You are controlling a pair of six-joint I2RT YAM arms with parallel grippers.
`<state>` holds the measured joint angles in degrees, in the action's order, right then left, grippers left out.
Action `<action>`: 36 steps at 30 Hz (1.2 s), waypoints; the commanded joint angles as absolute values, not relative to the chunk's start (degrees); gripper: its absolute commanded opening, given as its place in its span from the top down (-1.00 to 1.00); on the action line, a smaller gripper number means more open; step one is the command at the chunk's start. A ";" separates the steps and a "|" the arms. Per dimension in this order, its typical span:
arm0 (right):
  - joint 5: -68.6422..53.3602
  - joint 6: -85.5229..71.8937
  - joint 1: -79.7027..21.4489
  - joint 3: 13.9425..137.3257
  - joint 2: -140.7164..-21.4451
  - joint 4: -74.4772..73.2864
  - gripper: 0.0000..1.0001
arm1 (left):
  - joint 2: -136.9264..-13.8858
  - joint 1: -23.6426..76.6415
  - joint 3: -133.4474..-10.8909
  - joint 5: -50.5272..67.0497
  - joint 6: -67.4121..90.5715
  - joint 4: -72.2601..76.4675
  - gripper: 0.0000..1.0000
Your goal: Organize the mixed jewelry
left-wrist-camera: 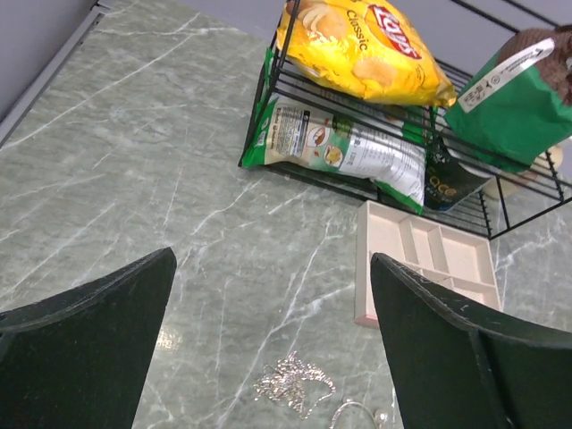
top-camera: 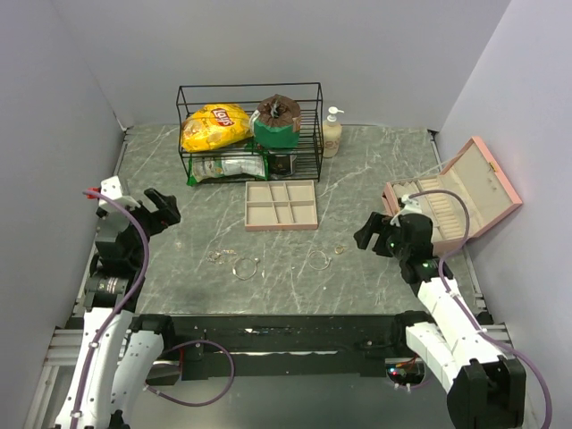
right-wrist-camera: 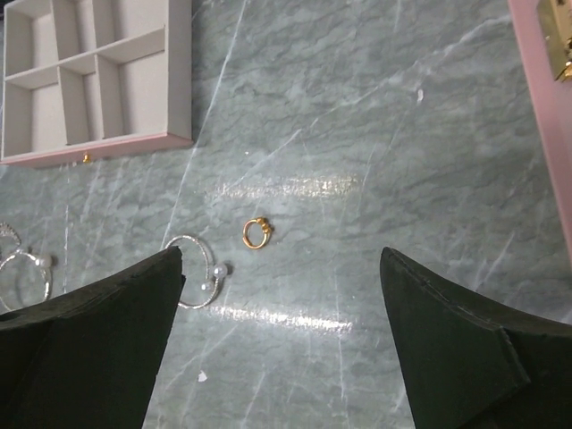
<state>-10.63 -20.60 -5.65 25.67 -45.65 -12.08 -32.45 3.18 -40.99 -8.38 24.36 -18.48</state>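
With left and right jaws both spread, I want the right jaws centred over the gold ring [right-wrist-camera: 256, 232] lying on the table [right-wrist-camera: 375, 116] near-right of the tray [right-wrist-camera: 179, 71], then lowered slowly so it won't skid.

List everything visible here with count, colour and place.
Rack: 1, black wire, table's back.
Chip bag: 1, yellow, rack's top shelf.
Green bag: 1, green, beside it.
Snack bag: 1, green-white, lower shelf.
Pump bottle: 1, cream, right of rack.
Tray: 1, beige, before rack.
Box: 1, pink, open, right side.
Jewelry: several, gold and silver, loose before tray.
Table: 1, green marble.
Left gripper: 1, black, open.
Right gripper: 1, black, open.
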 commanded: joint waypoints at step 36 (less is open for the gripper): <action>20.92 -42.97 -42.10 44.56 -80.94 -25.75 -0.18 | -36.30 2.29 -41.48 -5.45 21.62 -18.19 -0.93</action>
